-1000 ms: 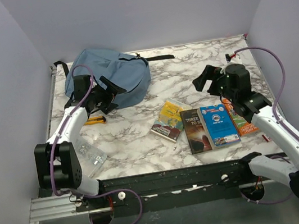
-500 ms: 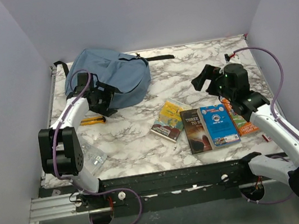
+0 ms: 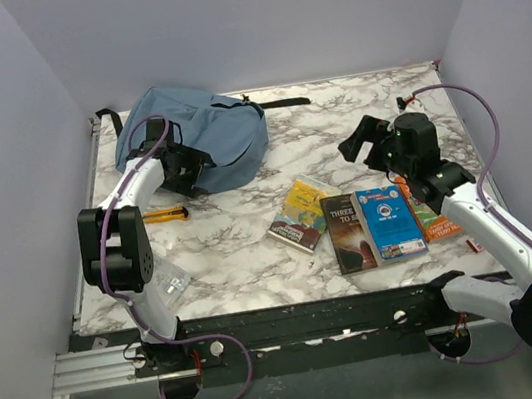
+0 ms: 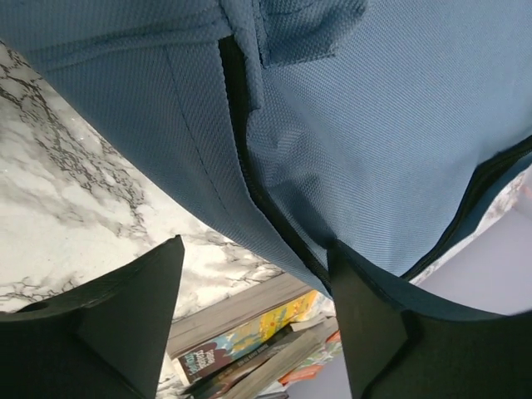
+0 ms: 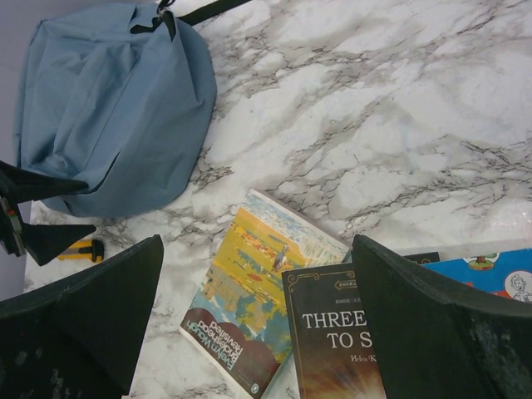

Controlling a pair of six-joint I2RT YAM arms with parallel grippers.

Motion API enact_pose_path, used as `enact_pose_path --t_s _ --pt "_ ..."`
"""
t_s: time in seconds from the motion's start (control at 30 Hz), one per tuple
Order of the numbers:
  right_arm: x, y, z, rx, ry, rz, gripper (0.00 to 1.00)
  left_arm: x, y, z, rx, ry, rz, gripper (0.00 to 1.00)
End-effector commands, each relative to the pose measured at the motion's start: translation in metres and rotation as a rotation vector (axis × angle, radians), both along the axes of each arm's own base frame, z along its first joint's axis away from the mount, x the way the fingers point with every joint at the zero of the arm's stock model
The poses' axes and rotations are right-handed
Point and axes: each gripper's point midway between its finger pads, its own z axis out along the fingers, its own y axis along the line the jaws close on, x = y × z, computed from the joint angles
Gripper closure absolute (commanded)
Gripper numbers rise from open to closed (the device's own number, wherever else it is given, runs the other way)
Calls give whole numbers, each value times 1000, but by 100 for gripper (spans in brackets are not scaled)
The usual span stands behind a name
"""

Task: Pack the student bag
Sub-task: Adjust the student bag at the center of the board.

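L claw [image 4: 258, 246] at student bag [image 3: 225, 130], R claw [image 5: 258, 241] wide nr books [image 3: 373, 226]

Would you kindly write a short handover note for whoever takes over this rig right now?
Grippers: the left gripper is open, its fingers at the near edge of the student bag by the black zip trim, holding nothing. The right gripper is open and empty above the books.
Things: the bag lies at the far left of the table; four books lie near right.
Done: nothing visibly packed.
Left: open the bag and load the books.
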Motion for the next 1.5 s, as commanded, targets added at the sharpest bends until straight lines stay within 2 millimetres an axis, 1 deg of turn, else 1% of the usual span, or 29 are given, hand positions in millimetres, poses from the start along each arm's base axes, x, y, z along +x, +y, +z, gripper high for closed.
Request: enact_pose_path --t_s 0.0,0.13,0.2,0.23,0.27,0.33,0.4,0.47,0.53,0.57,0.63,0.67,0.7,0.83,0.93,1.03,1.1,1.13,1.17,1.27,1.4,1.43,1.47 --pt "7 7 6 30 -11 11 0 -4 8 -4 91 15 -29 32" --pt "6 10 6 42 -3 16 0 -6 7 -9 115 14 -64 41" --pt "5 10 6 47 0 17 0 -4 3 -8 125 3 -97 49" --pt "5 10 6 52 1 15 0 -3 2 -7 136 -8 -118 50" --pt "3 11 5 55 3 17 0 -2 0 -6 148 -17 -138 55" --pt "2 11 6 62 3 21 0 -2 0 -2 188 -44 -172 58" --pt "1 13 4 57 5 39 0 -1 2 5 241 -79 -198 61" --pt "0 20 3 51 13 88 0 -1 1 15 288 -127 -240 67" --pt "0 29 0 44 23 152 0 -2 -4 27 319 -197 -307 76" --pt "0 35 0 48 24 184 0 -2 -8 33 331 -236 -335 82" --pt "0 49 -1 61 47 269 0 -10 -10 43 362 -292 -381 90" --pt "-2 56 -5 68 67 313 0 -16 -11 47 371 -321 -412 97" --pt "-3 59 -9 72 91 332 0 -20 -12 51 376 -348 -437 100" --pt "-5 70 -26 108 135 377 0 -42 -12 67 392 -426 -521 100" --pt "-2 80 -35 163 149 406 0 -58 -13 72 395 -467 -594 100" --pt "5 92 -42 220 171 427 0 -73 -19 75 378 -515 -686 100" --pt "13 98 -47 252 190 428 0 -79 -19 76 390 -550 -717 100" --pt "17 100 -52 264 211 425 0 -80 -19 79 400 -582 -733 100" --pt "24 104 -49 278 196 430 0 -80 -19 80 409 -603 -744 100" --pt "41 113 -57 308 218 433 0 -79 -21 88 439 -656 -783 100" --pt "61 122 -74 340 259 417 12 -77 -28 95 409 -690 -801 100" --pt "67 123 -81 340 271 406 14 -77 -31 96 393 -698 -806 100" --pt "72 125 -83 347 278 403 15 -78 -33 96 381 -699 -810 100"
